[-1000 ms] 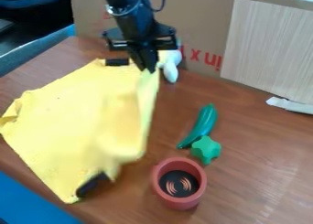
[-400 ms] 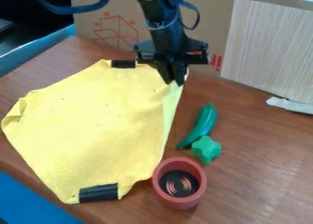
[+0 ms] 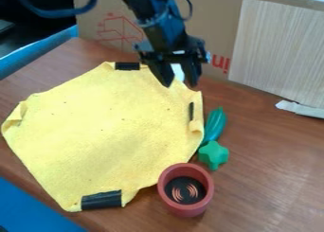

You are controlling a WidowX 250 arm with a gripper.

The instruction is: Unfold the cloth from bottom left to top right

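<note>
Cloth lies mostly spread on the left side of the desk, left of the cup and green pepper. Gripper hangs over its upper-right edge, fingers apart, nothing clamped that I can see. I'd call the unfold close to done. Left corner has a small turned-over bit; right edge looks rumpled near the narrow dark patch.

Best move, I think: lift straight up, fingers wide, so I don't drag the flap back. If I regrip, shallow pinch on the right edge, low pull toward top right. Watch the pepper and cup, both right at the cloth's edge; a wide sweep could knock them or the green star.

Desk is brown wood grain. Cardboard stands behind, pale panel against it at right, blue surface at lower left.
</note>
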